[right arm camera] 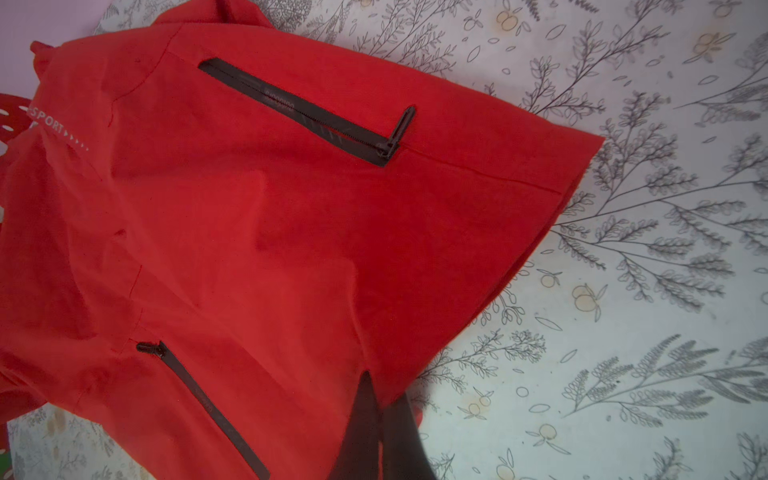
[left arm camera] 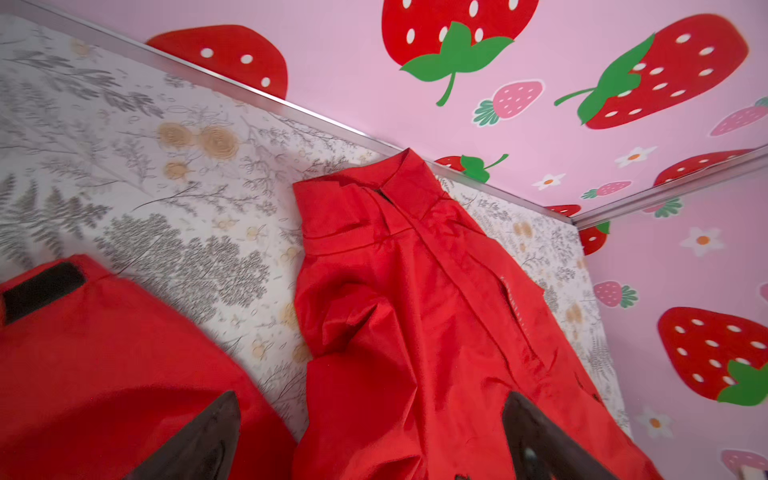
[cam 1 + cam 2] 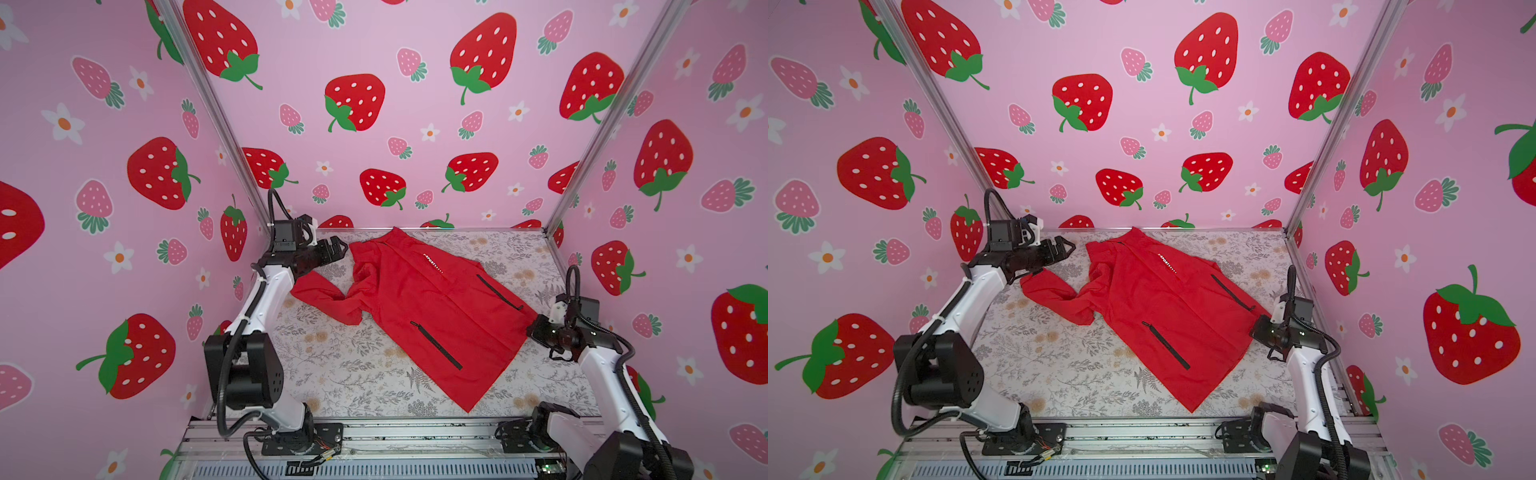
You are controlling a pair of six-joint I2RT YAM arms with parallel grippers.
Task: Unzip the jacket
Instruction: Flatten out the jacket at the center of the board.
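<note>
The red jacket [image 3: 415, 299] [image 3: 1150, 299] lies flat and slantwise on the table, collar toward the back wall. One sleeve [image 3: 316, 295] is folded out to the left. A fabric flap covers the front zipper; only a dark bit shows at the collar [image 2: 384, 193]. My left gripper [image 3: 338, 245] [image 3: 1068, 248] is open just left of the collar and shoulder, holding nothing. In the left wrist view its fingers [image 2: 220, 432] stand wide apart over the jacket [image 2: 415, 311]. My right gripper [image 3: 532, 328] [image 1: 380, 399] is shut on the jacket's hem [image 1: 415, 353] at the right side.
Two black pocket zippers [image 3: 436, 345] [image 3: 498, 291] slant across the front. The floral-covered table [image 3: 353, 374] is boxed in by strawberry-print walls [image 3: 415, 104] with a metal rail [image 2: 291, 110] along the back. The arm bases sit on the front rail [image 3: 415, 436].
</note>
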